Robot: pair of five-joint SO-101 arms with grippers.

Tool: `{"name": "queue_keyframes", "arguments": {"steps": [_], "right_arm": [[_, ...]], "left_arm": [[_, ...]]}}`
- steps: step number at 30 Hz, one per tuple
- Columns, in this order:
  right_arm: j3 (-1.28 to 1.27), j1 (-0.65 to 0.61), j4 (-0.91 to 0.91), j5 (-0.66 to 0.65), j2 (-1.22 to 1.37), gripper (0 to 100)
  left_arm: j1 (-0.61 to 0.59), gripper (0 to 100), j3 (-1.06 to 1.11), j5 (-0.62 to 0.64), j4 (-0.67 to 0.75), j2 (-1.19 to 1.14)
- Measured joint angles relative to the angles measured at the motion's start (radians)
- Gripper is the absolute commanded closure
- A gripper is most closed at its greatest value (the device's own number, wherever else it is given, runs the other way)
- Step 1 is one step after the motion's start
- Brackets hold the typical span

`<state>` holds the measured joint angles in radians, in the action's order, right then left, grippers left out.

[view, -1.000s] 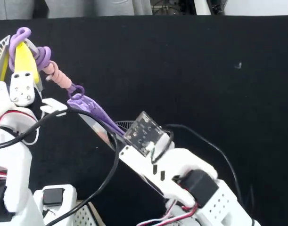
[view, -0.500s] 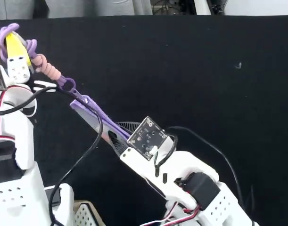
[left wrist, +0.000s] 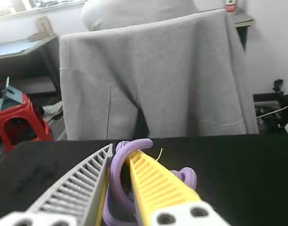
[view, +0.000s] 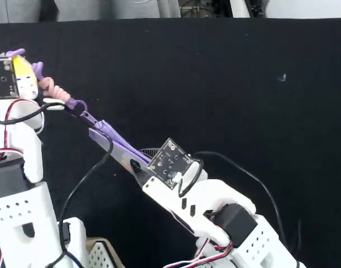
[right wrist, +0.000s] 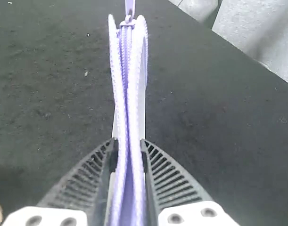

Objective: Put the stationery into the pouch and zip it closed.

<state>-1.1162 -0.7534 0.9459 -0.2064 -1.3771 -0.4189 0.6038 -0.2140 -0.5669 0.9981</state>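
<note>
Over the black surface, the purple pouch stretches in a slanting line between the two arms, held on edge with its zipper side up. The right jaws are closed on its near end, the ribbed black fingers pressing both flat sides. In the right wrist view the pouch runs straight away from them, its zipper teeth meeting along the whole visible length, with the slider at the far tip. From that tip a cord leads up to a pink coiled section and on to a thick purple loop. The left jaws are clamped on this loop, which is pinched between the yellow finger and the grey ribbed one. Whether the pouch touches the surface cannot be told. The left arm stands at the left edge of the high view, the right arm low in the middle. Beyond the surface's far edge a grey cloth hangs over a chair, with a red stool beside it.
</note>
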Motion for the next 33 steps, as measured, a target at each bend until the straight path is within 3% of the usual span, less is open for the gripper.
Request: {"name": "queue_keyframes", "arguments": {"steps": [11,25,33], "right_arm": [[-0.009,0.000,0.005,-0.003,0.012,98.8],[-0.011,0.000,0.034,-0.003,0.014,98.8],[-0.014,0.002,0.038,-0.005,0.015,98.8]], "left_arm": [[-0.054,97,0.307,-0.055,0.224,0.000],[-0.071,97,0.482,-0.112,0.301,-0.006],[-0.078,97,0.562,-0.193,0.445,-0.207]]}}
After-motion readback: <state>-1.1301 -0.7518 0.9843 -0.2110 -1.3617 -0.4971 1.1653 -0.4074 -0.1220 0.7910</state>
